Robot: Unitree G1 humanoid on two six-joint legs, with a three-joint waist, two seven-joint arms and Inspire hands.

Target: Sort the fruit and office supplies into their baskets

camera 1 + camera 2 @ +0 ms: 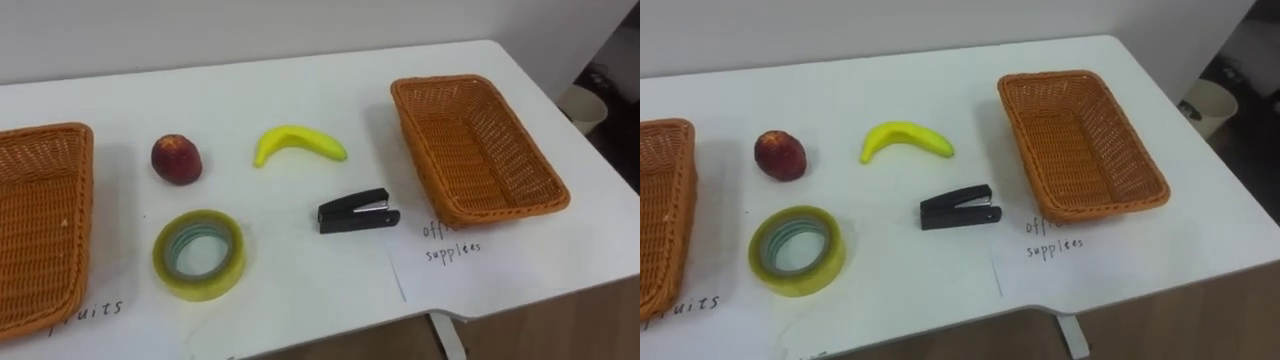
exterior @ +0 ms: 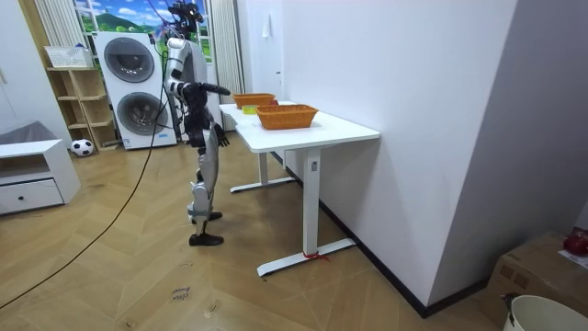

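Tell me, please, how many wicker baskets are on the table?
2. The left wicker basket sits at the table's left end, the right wicker basket at its right end.

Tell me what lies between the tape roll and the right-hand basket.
The black stapler lies there, apart from both tape roll and basket; both eye views show it.

apple [image 1: 176,159], banana [image 1: 298,145], stapler [image 1: 358,211], tape roll [image 1: 198,254]
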